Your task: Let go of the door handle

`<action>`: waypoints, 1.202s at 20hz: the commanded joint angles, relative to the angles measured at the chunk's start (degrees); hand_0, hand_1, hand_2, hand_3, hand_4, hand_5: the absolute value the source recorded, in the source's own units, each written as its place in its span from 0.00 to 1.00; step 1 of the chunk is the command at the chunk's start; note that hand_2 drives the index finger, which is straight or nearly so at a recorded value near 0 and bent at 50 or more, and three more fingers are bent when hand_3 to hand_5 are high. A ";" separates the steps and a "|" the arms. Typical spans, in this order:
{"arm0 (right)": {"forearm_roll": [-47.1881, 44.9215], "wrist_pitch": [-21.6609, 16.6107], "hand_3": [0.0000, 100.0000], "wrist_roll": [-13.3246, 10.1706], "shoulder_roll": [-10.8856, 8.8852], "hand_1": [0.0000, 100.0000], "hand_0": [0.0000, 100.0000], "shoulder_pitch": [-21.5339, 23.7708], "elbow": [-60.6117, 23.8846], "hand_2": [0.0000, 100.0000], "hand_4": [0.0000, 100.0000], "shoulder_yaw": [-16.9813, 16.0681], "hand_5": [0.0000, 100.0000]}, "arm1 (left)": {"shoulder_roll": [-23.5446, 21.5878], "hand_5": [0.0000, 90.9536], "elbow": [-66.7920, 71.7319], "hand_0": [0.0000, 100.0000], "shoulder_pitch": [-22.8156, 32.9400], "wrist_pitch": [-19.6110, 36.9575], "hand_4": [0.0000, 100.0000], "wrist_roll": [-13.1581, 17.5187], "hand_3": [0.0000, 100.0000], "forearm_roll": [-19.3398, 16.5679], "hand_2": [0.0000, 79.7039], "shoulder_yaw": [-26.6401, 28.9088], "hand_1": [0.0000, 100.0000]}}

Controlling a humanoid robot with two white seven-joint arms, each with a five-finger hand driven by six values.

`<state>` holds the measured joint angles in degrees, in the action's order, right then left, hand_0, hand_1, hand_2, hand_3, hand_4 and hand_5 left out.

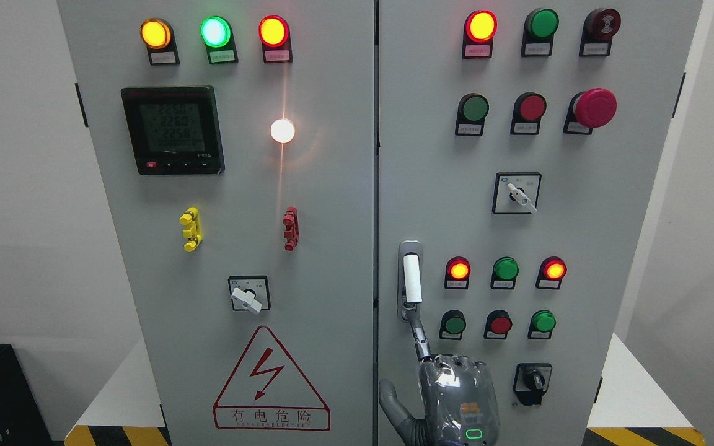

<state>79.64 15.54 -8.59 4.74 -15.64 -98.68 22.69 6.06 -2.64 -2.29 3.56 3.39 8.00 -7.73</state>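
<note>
The door handle [412, 279] is a white upright lever in a silver recessed plate [409, 249], at the left edge of the cabinet's right door [586, 248]. My right hand [456, 396] comes up from the bottom edge just below it, with its back toward the camera. One finger [418, 334] stretches up and its tip reaches the lower end of the plate, under the lever. The thumb [391, 402] sticks out to the left. No finger wraps around the lever. The left arm is out of view.
The left door [220, 260] carries a meter [173, 130], four lit lamps, a rotary switch [247, 297] and a hazard triangle. Lamps, push buttons, a red mushroom stop button [594, 107] and two rotary switches fill the right door. Yellow-black floor tape [115, 435] lies at both lower corners.
</note>
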 commanded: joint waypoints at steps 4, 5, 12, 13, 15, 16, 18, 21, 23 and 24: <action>-0.01 -0.16 1.00 -0.11 -0.08 0.35 0.40 -0.01 -2.39 0.03 1.00 0.08 1.00 | 0.00 0.00 0.00 0.12 0.00 0.04 0.00 0.04 0.00 0.00 0.00 0.00 0.56; -0.01 -0.16 1.00 -0.11 -0.08 0.36 0.40 -0.01 -2.74 0.03 1.00 0.08 1.00 | 0.00 0.00 0.00 0.12 0.00 0.04 0.00 0.04 0.00 0.00 0.00 0.00 0.56; -0.27 -0.25 1.00 -0.37 -0.34 0.36 0.40 0.69 -3.70 0.14 1.00 -0.01 1.00 | 0.00 0.00 0.00 0.12 0.00 0.04 0.00 0.04 0.00 0.00 0.00 0.00 0.56; -0.27 -0.25 1.00 -0.37 -0.43 0.36 0.40 0.78 -3.97 0.19 1.00 -0.01 1.00 | 0.00 0.00 0.00 0.12 0.00 0.04 0.00 0.04 0.00 0.00 0.00 0.00 0.56; -0.27 -0.34 1.00 -0.28 -0.52 0.37 0.41 1.13 -4.93 0.33 1.00 -0.10 1.00 | 0.00 0.00 0.00 0.12 0.00 0.04 0.00 0.04 0.00 0.00 0.00 0.00 0.56; -0.27 -0.34 1.00 -0.37 -0.61 0.37 0.43 1.48 -5.46 0.40 1.00 -0.19 1.00 | 0.00 0.00 0.00 0.12 0.00 0.04 0.00 0.04 0.00 0.00 0.00 0.00 0.56; -0.36 -0.34 1.00 -0.55 -0.87 0.38 0.46 2.10 -6.43 0.50 1.00 -0.36 1.00 | 0.00 0.00 0.00 0.12 0.00 0.04 0.00 0.04 0.00 0.00 0.00 0.00 0.56; -0.54 -0.51 0.96 -0.63 -1.57 0.34 0.53 2.98 -7.84 0.64 0.96 -0.63 1.00 | 0.00 0.00 0.00 0.12 0.00 0.04 0.00 0.04 0.00 0.00 0.00 0.00 0.56; -0.63 -0.60 0.92 -0.63 -2.19 0.30 0.54 3.24 -8.10 0.66 0.91 -0.63 0.97 | 0.00 0.00 0.00 0.12 0.00 0.04 0.00 0.04 0.00 0.00 0.00 0.00 0.56; -0.71 -0.60 0.86 -0.63 -2.19 0.27 0.51 3.50 -8.28 0.68 0.86 -0.71 0.89 | 0.00 0.00 0.00 0.12 0.00 0.04 0.00 0.04 0.00 0.00 0.00 0.00 0.56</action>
<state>79.19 15.05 -9.17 3.82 -13.30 -103.80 22.42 6.06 -2.64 -2.29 3.56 3.39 8.00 -7.73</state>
